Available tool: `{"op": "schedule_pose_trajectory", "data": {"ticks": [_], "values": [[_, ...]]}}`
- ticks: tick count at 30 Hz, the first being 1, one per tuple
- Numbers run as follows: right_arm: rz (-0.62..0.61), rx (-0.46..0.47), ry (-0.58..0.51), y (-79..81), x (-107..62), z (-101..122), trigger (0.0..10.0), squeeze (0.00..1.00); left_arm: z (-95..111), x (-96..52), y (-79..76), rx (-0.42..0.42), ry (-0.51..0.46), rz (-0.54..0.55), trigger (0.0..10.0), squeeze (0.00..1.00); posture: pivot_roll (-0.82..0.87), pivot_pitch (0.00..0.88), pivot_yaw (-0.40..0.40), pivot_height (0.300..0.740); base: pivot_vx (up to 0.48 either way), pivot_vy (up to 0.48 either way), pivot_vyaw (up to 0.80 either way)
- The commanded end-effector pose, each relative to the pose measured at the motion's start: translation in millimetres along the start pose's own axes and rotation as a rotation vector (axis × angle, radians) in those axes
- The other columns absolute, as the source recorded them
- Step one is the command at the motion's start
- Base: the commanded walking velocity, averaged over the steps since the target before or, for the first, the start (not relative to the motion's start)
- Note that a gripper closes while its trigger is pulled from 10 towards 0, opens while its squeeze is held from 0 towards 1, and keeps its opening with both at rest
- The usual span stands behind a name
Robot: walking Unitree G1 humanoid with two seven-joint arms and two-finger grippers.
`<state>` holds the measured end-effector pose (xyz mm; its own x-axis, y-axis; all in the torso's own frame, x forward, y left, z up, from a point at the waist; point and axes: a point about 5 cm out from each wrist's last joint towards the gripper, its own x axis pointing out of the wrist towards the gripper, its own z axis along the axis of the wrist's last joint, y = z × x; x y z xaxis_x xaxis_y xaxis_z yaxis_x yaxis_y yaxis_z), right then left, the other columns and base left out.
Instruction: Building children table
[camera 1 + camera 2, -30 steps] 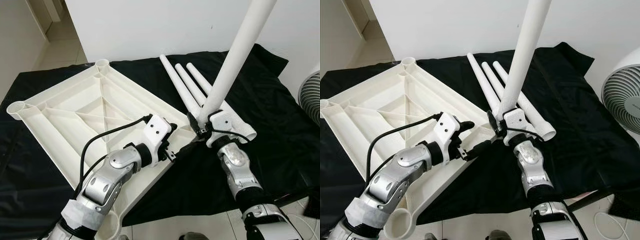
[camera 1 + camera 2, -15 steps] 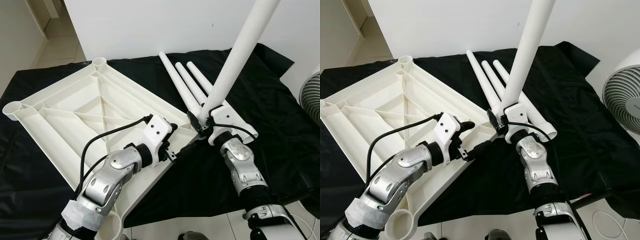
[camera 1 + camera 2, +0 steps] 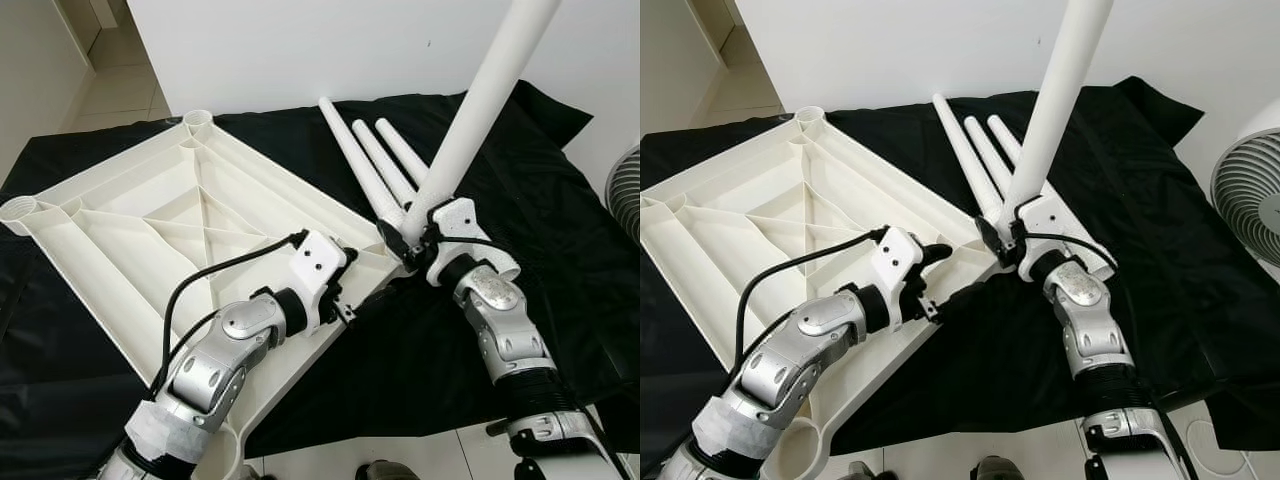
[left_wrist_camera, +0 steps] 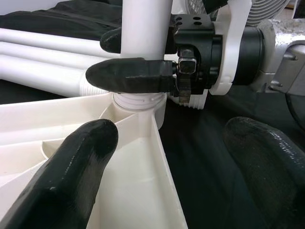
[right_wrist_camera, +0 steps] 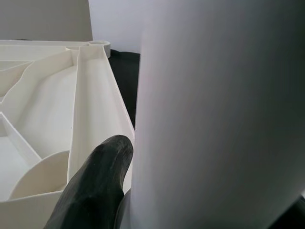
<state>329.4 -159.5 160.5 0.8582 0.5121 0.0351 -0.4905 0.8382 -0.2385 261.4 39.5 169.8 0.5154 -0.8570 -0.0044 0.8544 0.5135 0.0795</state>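
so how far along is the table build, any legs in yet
Done: the tabletop lies underside up on the black cloth. In hand: the right gripper, jaws shut on the first leg, holds it upright at a corner socket; the left gripper sits open by that corner. Left: three more legs lie on the cloth, and three sockets show empty.

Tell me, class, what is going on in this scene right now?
A humanoid robot is building a small table. Its right tool is shut on a white leg, held upright with its threaded end at a corner socket of the upturned white tabletop. The left tool is open beside that corner. Three spare legs lie on the black cloth.
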Motion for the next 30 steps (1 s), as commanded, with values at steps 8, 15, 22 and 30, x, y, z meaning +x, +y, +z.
{"op": "schedule_pose_trajectory", "data": {"ticks": [8,15,22,30], "values": [[0.152,0.044,0.209,17.2,-5.7,-26,10.0,0.0,-1,-0.7,-2.6,0.0,0.004,-0.012,10.0,0.0,-0.17,0.079,0.084,0.74,0.0,0.0,0.0],[0.164,0.046,0.234,27.7,-10.8,-34,10.0,0.0,-1,-1.0,-1.7,0.001,0.003,-0.006,10.0,0.0,-0.16,0.079,0.082,0.74,0.0,0.0,0.0],[0.153,-0.047,0.159,37.4,-14.7,-33,10.0,0.0,0,-1.0,-0.7,0.004,0.002,-0.001,10.0,0.0,-0.16,0.092,0.082,0.74,0.0,0.0,0.0],[0.156,-0.186,0.044,45.0,-20.7,-26,10.0,0.0,1,-0.6,0.0,0.002,0.0,0.003,10.0,0.0,-0.16,0.101,0.083,0.74,0.0,0.0,0.0]]}}
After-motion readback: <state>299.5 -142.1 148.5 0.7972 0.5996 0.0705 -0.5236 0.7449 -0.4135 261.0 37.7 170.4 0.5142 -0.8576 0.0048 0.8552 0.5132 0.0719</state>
